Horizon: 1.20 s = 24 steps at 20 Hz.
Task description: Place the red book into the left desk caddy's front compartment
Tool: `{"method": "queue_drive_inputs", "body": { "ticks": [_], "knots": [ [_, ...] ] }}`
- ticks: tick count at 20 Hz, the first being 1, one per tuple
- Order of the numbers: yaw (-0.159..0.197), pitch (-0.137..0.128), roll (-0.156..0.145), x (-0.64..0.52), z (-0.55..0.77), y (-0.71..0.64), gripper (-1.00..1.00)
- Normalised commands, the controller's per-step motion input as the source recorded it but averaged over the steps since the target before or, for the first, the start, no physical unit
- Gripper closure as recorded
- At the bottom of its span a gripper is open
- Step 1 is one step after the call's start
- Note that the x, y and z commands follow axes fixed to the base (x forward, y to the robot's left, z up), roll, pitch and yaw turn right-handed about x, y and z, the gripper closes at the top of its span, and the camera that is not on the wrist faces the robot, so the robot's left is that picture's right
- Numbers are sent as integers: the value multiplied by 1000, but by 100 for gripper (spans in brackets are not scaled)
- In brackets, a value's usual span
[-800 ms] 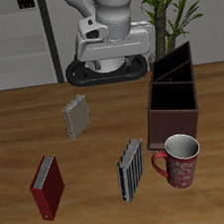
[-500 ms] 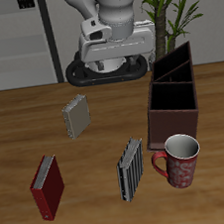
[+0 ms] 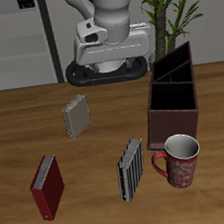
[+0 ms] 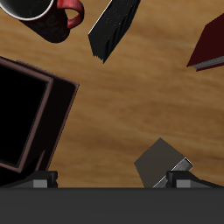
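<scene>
The red book [image 3: 47,186] stands upright on the wooden table near its front edge, far from the left desk caddy [image 3: 173,101], a long dark brown divided box on the opposite side. My gripper [image 3: 103,47] hangs high above the back of the table, well away from both. In the wrist view the gripper [image 4: 112,182] is open and empty, with its two fingertips wide apart. That view also shows a corner of the red book [image 4: 210,44] and one compartment of the caddy [image 4: 26,114].
A grey book [image 3: 77,116] stands mid-table, below the gripper [image 4: 162,162]. A black-and-white striped book [image 3: 130,168] stands near the front, next to a red patterned mug [image 3: 181,162] that stands just in front of the caddy. A plant stands behind the caddy.
The arm has shifted only slightly at the back of the table. The books, mug and caddy have not moved.
</scene>
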Motion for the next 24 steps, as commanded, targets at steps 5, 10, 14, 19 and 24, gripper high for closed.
{"method": "queue_drive_inputs", "body": {
  "ticks": [5,10,14,19,24],
  "knots": [
    [56,22,39,283,63,-270,-100],
    [82,37,68,361,-76,-236,-100],
    [6,67,8,429,-122,-478,-100],
    [19,-18,-97,460,-98,-679,-100],
    [-38,-16,-39,184,22,-503,-100]
  ]
}}
